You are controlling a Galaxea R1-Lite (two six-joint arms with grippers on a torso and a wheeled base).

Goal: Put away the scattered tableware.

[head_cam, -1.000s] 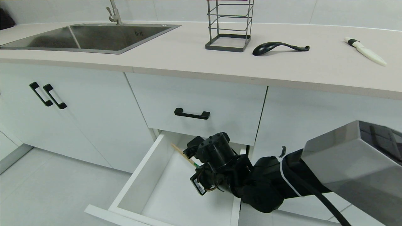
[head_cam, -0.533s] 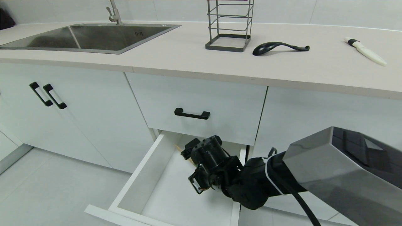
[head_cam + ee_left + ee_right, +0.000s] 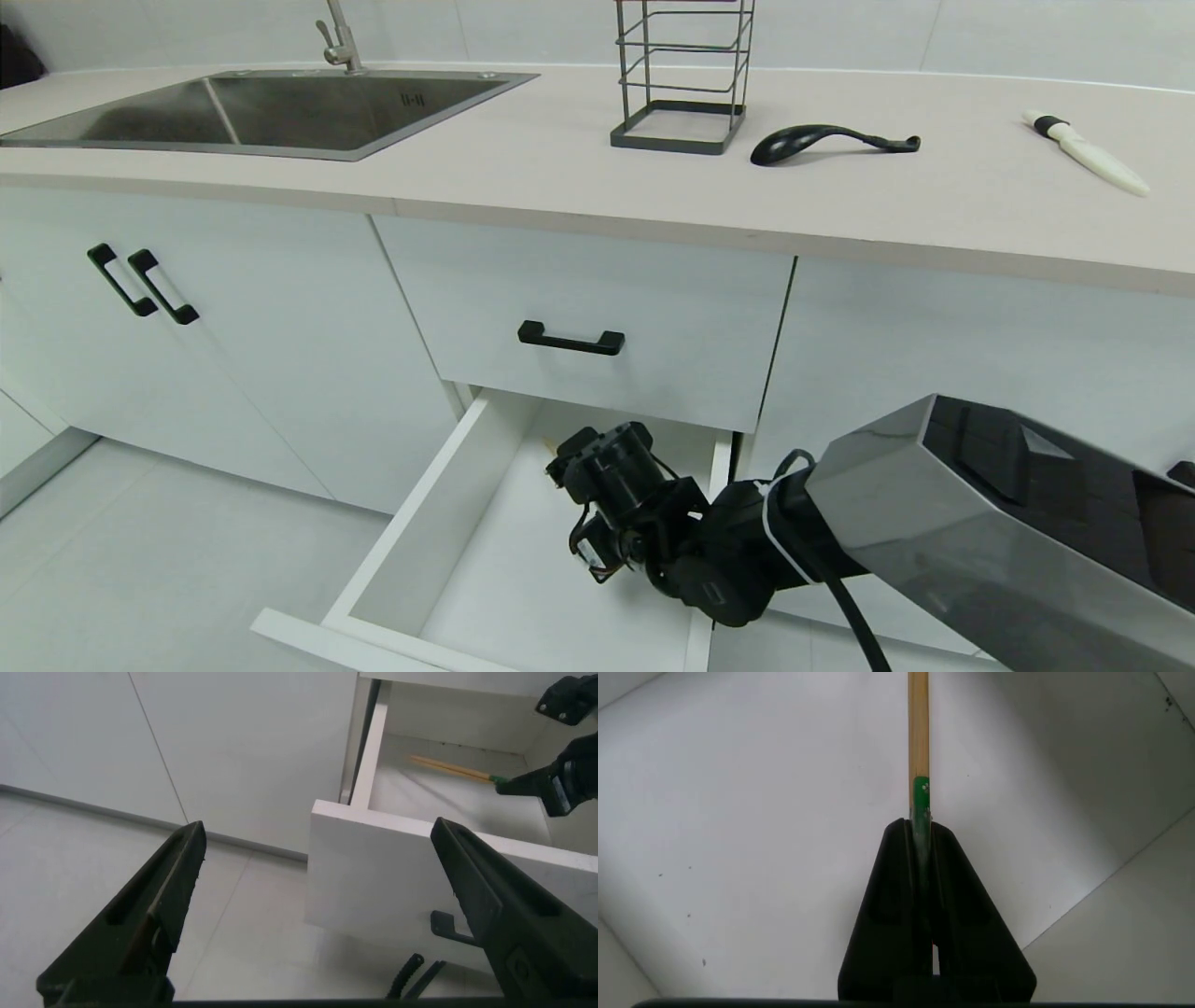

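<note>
The open white drawer point(image 3: 411, 523), lower centre of the head view, offers bare floor leftward, its right wall close. Inside it the right gripper point(image 3: 918, 833), pinched on green-banded wooden chopsticks point(image 3: 918, 728), should lay them flat before letting go; the left gripper point(image 3: 318, 831) hangs splayed, empty, outside the drawer front.

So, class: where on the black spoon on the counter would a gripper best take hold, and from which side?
Probably the thin handle of the spoon, from above, fingers across it: it seems to arch clear of the counter, while the bowl lies wide and low.
</note>
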